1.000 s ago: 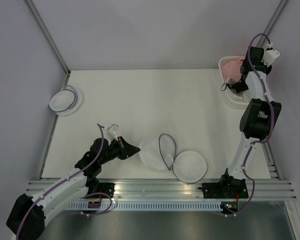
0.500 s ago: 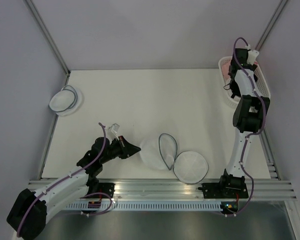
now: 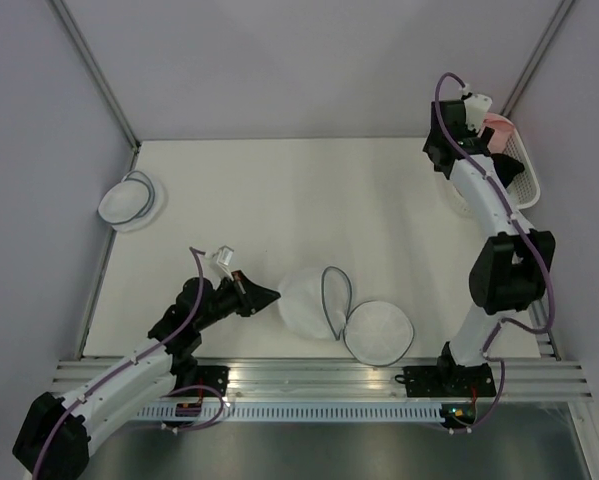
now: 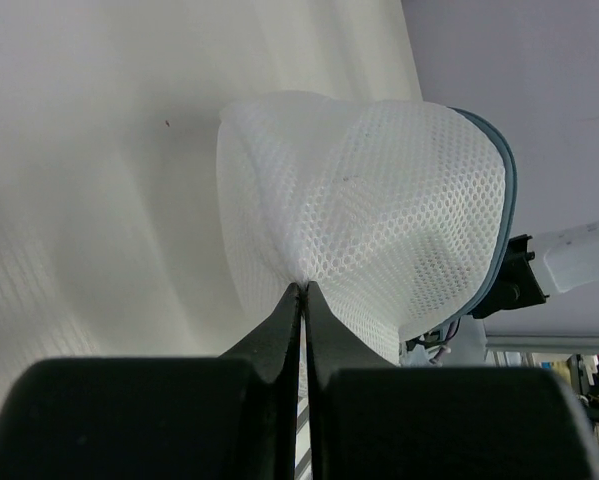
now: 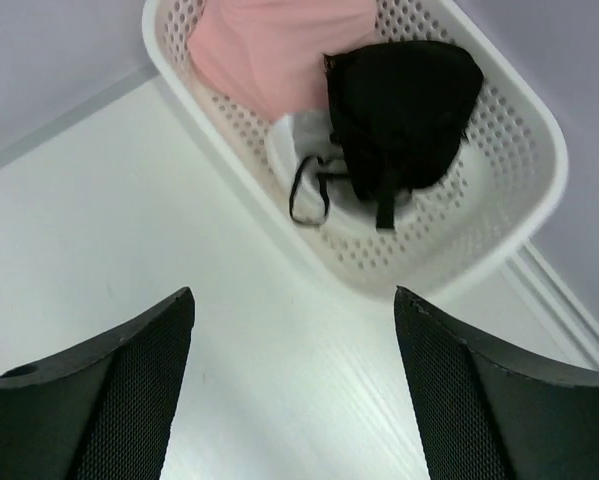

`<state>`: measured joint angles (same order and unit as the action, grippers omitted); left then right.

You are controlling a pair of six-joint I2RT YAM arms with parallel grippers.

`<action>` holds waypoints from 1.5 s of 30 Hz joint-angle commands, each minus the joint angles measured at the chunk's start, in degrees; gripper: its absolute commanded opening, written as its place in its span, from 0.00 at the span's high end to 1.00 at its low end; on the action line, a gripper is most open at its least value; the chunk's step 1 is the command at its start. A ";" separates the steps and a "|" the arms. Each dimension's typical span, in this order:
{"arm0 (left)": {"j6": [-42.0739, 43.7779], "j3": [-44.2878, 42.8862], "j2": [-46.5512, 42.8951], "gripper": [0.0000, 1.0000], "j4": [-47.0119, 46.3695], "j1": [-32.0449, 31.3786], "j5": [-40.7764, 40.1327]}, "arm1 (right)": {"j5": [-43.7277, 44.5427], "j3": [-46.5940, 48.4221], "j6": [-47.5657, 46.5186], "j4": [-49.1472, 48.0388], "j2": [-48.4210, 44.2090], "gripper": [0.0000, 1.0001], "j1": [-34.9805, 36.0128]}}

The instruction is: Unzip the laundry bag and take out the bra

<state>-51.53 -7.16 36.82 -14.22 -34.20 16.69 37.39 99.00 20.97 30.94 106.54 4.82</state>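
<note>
The laundry bag (image 3: pixel 307 300), a white mesh dome with a dark grey-blue zipper rim, lies unzipped near the table's front. Its flat disc lid (image 3: pixel 379 332) is folded out to the right. My left gripper (image 3: pixel 269 297) is shut on a pinch of the bag's mesh (image 4: pixel 379 210), its jaws meeting at the fabric (image 4: pixel 304 285). The black bra (image 5: pixel 409 110) lies in a white perforated basket (image 5: pixel 499 210) beside a pink garment (image 5: pixel 269 45). My right gripper (image 5: pixel 291 295) hangs open and empty over the bare table just left of the basket, at the far right corner (image 3: pixel 441 158).
A smaller white dome with a pale rim (image 3: pixel 129 200) sits at the far left edge of the table. The basket (image 3: pixel 524 185) stands against the right wall. An aluminium rail (image 3: pixel 319 375) runs along the near edge between the arm bases.
My right gripper opened and pulled up and left, away from the basket, leaving the black bra inside. The left gripper keeps its pinch on the bag, barely moved.
</note>
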 commanded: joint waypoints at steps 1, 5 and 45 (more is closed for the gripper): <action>-2.17 0.92 -3.23 0.98 0.32 0.27 -1.57 | 3.39 -12.40 8.19 4.04 -13.36 0.16 4.22; -3.84 1.88 -10.43 0.98 8.39 0.36 -6.30 | 0.60 -28.48 12.78 4.31 -22.94 0.17 13.43; -8.77 5.05 -38.05 0.98 35.49 0.27 -13.62 | -4.97 -82.23 54.88 -8.02 -63.64 0.75 56.44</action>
<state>-59.37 -4.45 0.51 14.46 -34.11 1.65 28.67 15.05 73.38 23.83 44.29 60.62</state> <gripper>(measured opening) 0.026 0.301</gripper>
